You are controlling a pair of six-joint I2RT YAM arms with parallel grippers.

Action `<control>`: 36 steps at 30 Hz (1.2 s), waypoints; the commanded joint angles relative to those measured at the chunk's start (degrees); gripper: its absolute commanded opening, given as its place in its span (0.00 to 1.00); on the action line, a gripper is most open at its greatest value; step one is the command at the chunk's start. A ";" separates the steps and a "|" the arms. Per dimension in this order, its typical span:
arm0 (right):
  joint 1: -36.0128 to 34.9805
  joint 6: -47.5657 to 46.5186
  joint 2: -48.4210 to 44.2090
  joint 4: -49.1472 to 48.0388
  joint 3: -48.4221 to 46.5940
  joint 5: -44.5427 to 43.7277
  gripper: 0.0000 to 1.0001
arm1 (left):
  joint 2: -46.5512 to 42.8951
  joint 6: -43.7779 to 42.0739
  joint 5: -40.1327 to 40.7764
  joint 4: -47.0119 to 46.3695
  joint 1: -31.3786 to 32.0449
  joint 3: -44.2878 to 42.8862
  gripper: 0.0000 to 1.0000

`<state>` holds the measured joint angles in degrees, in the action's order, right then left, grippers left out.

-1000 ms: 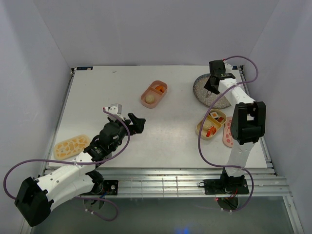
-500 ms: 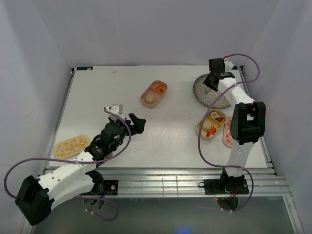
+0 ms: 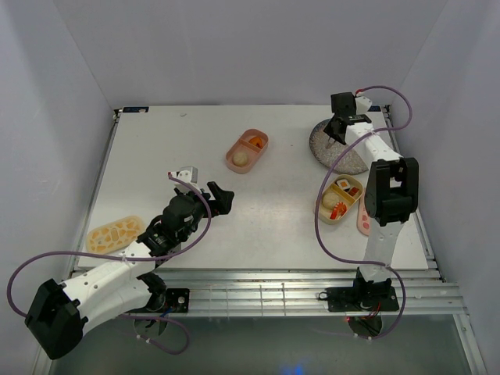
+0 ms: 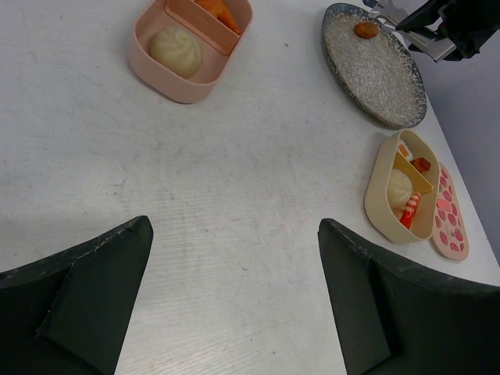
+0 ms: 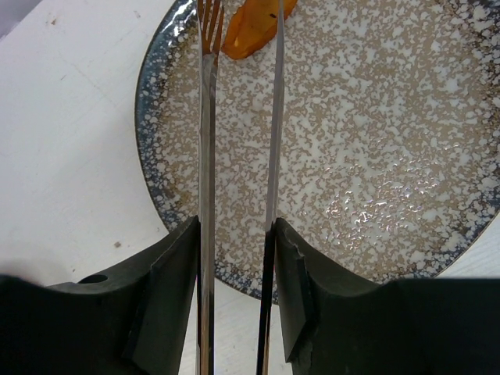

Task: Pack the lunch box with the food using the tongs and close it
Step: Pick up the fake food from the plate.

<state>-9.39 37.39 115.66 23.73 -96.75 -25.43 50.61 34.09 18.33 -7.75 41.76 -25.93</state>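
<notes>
Holding the tongs (image 5: 205, 156) by their two arms, your right gripper (image 5: 234, 266) hangs over the plate (image 5: 375, 156) at the far right of the table (image 4: 258, 180). The tong arms stand apart, their tips at the orange piece (image 5: 250, 27) and not pinched on it. Item: orange piece, the only food showing on the plate, lying close to the far rim. Risk one: the piece looks off-centre between the tips, one arm crossing over it, so if you squeeze now it may skid toward the rim or off the plate. Risk two: thin metal on a smooth toy likely grips poorly, so a light pinch may drop it on the way to a tray. Risk three: your fingers press the arms well back from the tips, so a firm squeeze may twist the tongs in the grip. Destinations: pink tray (image 4: 156, 80) mid-table, holding a bun (image 4: 176, 51) and orange food; tan tray (image 4: 373, 195) near your right arm, already well filled, pink lid (image 4: 449, 219) just beside it. Tan lid (image 3: 113, 233) lies at the near left. Left gripper (image 4: 234, 297) hovers wide open over bare table, holding nothing and well apart from everything.
</notes>
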 commanded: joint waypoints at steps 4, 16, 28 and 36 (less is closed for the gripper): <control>-0.19 1.90 0.01 -2.28 -1.25 -4.28 0.47 | 0.54 -0.07 -0.57 -0.25 0.25 -0.52 0.98; -0.10 3.92 1.50 -4.39 0.59 -2.26 0.49 | -0.16 -0.16 -0.48 -0.34 0.25 -0.26 0.98; -0.28 5.24 2.21 -4.13 1.83 -3.05 0.50 | -0.34 -0.25 -0.22 -0.34 0.17 -0.17 0.98; -0.28 4.98 3.44 -4.57 1.13 -2.61 0.50 | -0.34 -0.42 0.22 -0.25 0.17 -0.26 0.98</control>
<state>-9.45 41.60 118.56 21.45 -95.35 -26.65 51.22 33.98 18.24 -7.77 41.76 -25.93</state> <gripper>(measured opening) 0.506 0.979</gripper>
